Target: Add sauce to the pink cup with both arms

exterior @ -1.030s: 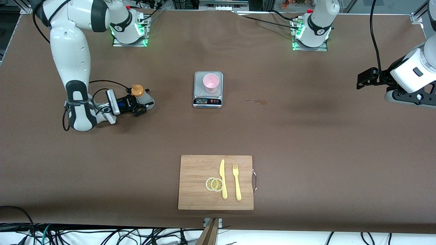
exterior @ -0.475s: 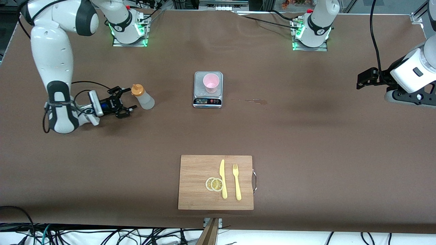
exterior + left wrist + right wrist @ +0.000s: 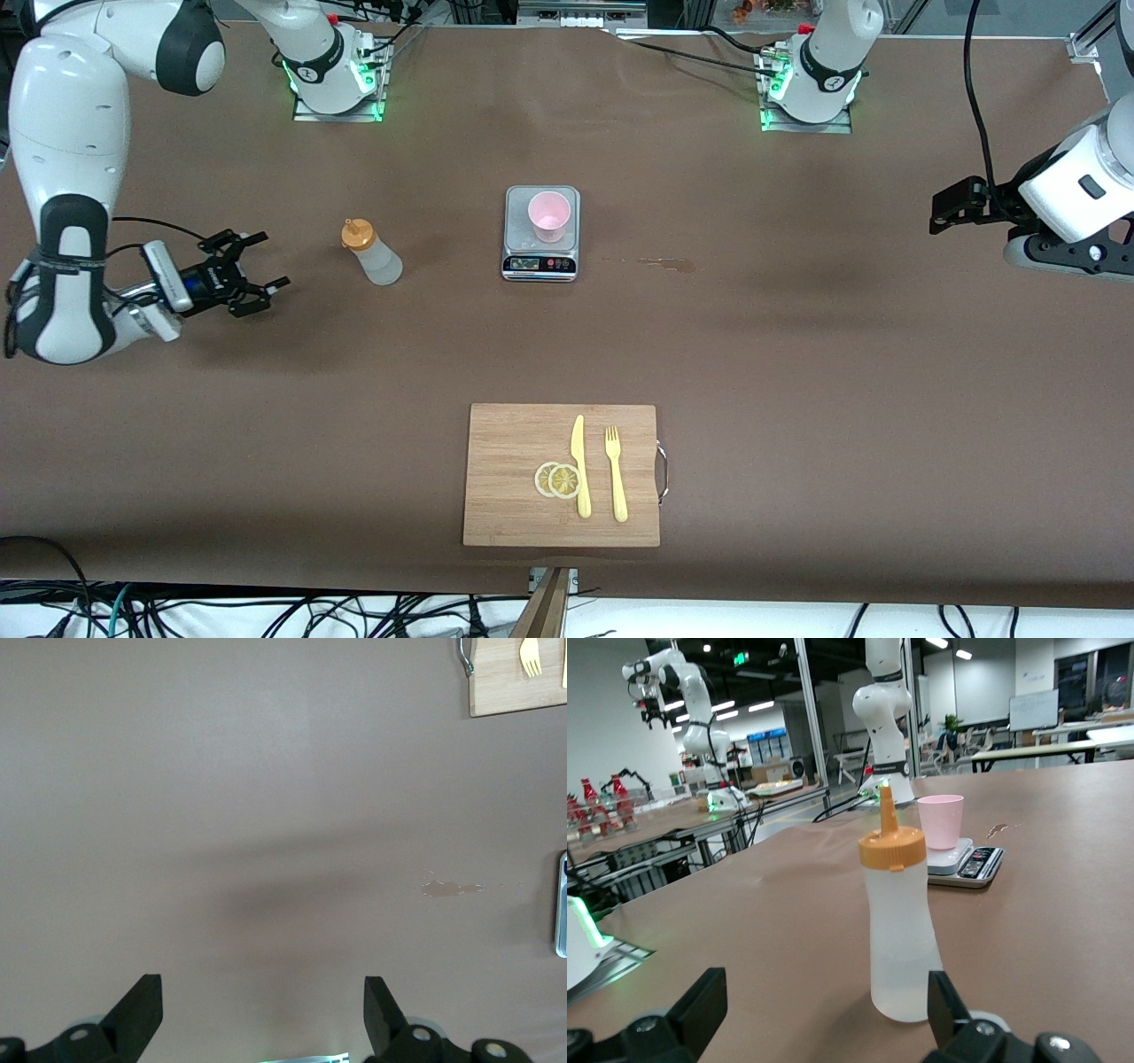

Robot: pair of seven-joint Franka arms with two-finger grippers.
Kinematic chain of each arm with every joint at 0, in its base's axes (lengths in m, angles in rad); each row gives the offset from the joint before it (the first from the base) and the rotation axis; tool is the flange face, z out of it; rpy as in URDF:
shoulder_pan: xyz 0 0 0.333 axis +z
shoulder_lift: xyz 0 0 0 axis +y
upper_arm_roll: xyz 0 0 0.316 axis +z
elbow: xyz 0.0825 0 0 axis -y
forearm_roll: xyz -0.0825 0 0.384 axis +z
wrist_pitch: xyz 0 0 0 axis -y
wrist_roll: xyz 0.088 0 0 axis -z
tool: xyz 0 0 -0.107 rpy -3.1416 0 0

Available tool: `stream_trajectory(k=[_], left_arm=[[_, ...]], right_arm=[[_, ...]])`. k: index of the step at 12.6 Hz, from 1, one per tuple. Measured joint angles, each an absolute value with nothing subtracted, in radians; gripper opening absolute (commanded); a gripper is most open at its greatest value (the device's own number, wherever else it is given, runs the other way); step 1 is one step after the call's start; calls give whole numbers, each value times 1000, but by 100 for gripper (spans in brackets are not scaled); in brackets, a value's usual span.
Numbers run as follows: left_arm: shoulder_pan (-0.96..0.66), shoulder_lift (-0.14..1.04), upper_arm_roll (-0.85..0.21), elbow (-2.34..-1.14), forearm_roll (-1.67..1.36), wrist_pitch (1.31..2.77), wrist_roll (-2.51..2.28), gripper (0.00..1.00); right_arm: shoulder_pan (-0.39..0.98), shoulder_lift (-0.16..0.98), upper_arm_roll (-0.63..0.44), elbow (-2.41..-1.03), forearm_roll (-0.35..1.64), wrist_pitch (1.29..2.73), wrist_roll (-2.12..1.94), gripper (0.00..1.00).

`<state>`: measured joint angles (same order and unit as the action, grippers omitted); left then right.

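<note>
One sauce (image 3: 372,256), one pink cup (image 3: 548,215)

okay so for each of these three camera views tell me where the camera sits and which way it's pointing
Front view: high across the table, facing both bases; shows both arms, sauce bottle, pink cup on the scale.
Left wrist view: on the left arm, looking down at bare table; the open left gripper shows.
Right wrist view: low on the right arm, level with the bottle; the open right gripper shows.
Shared: bottle, cup and scale in front and right wrist views.

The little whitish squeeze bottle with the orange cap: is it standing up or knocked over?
Upright. The whitish plastic squeeze bottle stands on its base on the brown table, orange nozzle pointing up.
</note>
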<state>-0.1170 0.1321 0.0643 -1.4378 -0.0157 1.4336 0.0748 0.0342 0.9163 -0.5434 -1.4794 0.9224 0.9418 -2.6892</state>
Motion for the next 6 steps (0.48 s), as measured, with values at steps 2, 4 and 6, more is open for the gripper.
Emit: stream_trajectory(k=[2,4,6], left_arm=[[-117,136,64,-1432,-16,1434,75,100],[-117,139,64,-1432,-16,1434,75,100],[-117,141,64,-1431,-16,1434,75,100]], right_arm=[[35,893,-560,-1420,915,915,-2613,100],[60,861,-588,-1372,913,899,-2523,100],[85,813,-613,-1349,875,896,-2443,100]])
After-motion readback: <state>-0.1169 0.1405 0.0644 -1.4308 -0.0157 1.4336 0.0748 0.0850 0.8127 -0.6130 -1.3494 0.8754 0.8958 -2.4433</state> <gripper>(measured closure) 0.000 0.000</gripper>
